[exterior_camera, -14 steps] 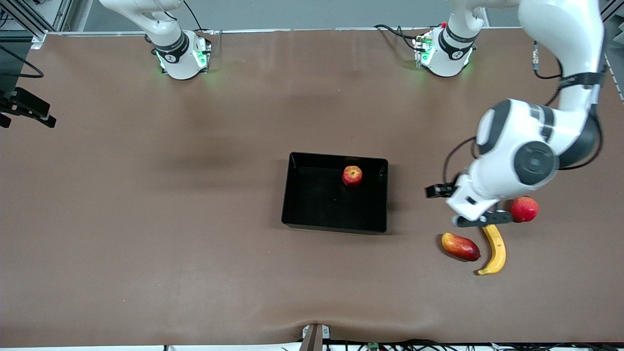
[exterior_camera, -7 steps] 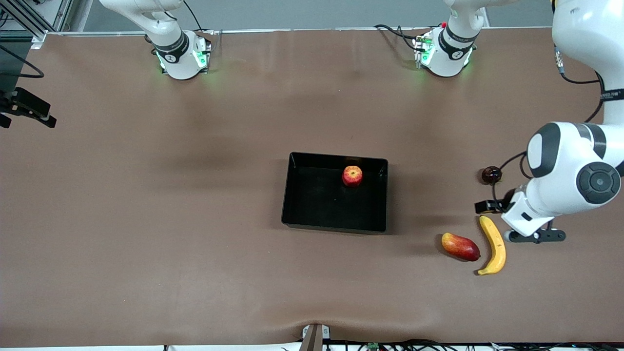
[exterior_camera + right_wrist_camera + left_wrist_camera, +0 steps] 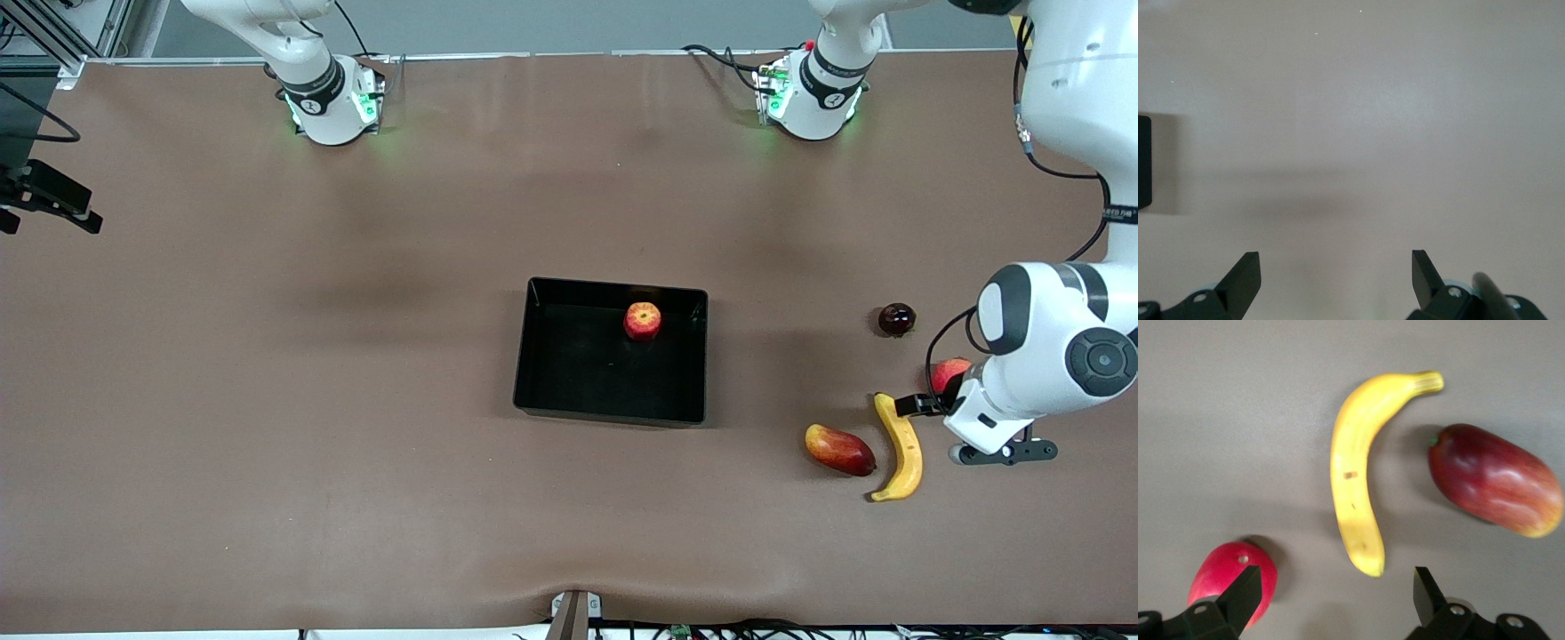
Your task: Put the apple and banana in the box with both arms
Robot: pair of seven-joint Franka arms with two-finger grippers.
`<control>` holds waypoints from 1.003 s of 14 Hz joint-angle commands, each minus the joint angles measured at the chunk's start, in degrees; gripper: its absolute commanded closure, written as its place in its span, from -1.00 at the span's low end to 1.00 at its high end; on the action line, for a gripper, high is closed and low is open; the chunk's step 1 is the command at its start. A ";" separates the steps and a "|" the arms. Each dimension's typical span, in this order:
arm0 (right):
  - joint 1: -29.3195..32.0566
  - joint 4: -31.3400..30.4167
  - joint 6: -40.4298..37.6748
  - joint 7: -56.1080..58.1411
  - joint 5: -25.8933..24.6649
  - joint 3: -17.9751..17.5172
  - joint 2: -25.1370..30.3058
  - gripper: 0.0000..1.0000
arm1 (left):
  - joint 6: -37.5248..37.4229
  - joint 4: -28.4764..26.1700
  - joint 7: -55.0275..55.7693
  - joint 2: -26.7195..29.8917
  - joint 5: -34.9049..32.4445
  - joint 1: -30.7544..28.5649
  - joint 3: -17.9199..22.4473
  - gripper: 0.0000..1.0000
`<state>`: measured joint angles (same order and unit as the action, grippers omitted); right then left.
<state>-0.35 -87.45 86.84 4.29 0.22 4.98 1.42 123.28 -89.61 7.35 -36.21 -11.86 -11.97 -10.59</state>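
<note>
Left hand (image 3: 1331,603) spread, above banana (image 3: 1358,467); right hand (image 3: 1336,280) spread, waiting.

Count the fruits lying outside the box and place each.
4. The banana lies beside the mango toward the left arm's end; the red fruit, partly hidden by the left arm, and a dark fruit sit farther from the camera. More may be hidden under that arm.
</note>
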 commanded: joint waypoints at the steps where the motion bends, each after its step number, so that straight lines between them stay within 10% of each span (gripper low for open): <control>1: 0.88 0.79 0.52 2.03 -1.10 -0.67 -0.37 -1.00 | 0.03 4.53 -0.41 -3.68 -0.79 0.02 -0.58 -1.00; 10: 0.97 0.71 0.26 3.00 -1.01 -0.67 -0.28 -1.00 | 9.43 9.46 -0.41 -12.83 -2.46 -0.07 1.18 -0.43; 12: 1.05 0.71 0.26 3.00 -1.01 -0.67 -0.28 -1.00 | 9.61 9.46 -0.41 -13.36 -2.37 -0.16 1.18 -0.14; 14: 1.05 0.71 0.35 3.00 -1.01 -0.67 -0.28 -1.00 | 9.61 9.46 -0.50 -13.27 -2.20 -0.25 1.18 0.59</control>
<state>-0.35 -87.45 87.32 6.47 0.15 5.03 1.40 132.70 -81.45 7.31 -48.91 -13.00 -12.06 -9.36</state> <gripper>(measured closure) 0.000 0.551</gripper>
